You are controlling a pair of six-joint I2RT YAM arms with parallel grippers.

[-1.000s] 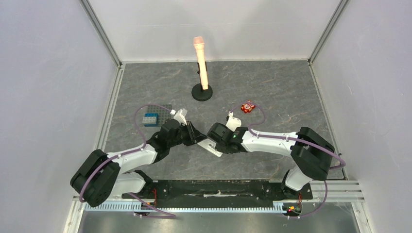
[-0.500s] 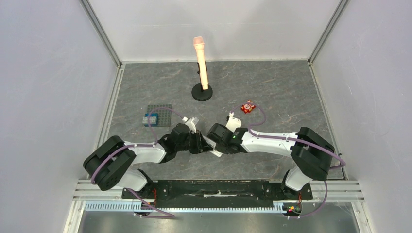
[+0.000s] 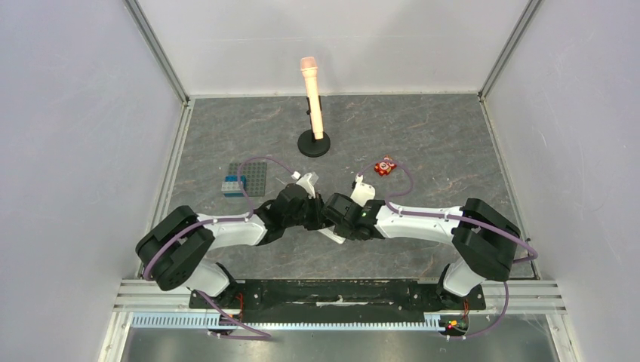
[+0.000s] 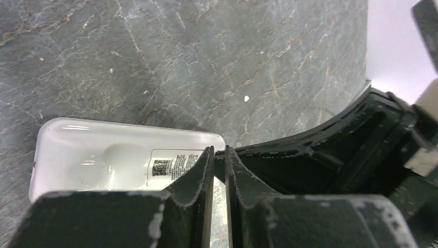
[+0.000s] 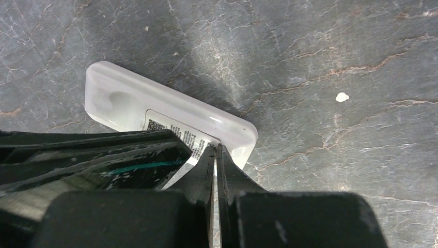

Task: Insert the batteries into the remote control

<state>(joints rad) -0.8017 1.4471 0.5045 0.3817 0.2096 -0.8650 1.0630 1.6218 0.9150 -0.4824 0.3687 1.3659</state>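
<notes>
Down at the near middle of the counter the two arms are leaning in toward each other, their tips almost nose to nose. The remote control is lying flat on the stone right under them, mostly hidden from above, with only a sliver of white peeking out.

From the wrist views it is lying back upward, showing a printed label and a shallow round dimple beside it.

The left tool is clenched, its fingers leaving only a thin dark slit, and I cannot see anything between them. Its tips are sitting over the label end of the remote control.

The right tool is clenched too, its fingers pressed nearly together and pointing at the long edge of the remote control by the label. I cannot tell whether they are touching it.

Farther back on the left a grey studded plate is carrying a blue brick. A small red block is sitting to the right, and a peach rod is standing upright on a round black base toward the far wall.
</notes>
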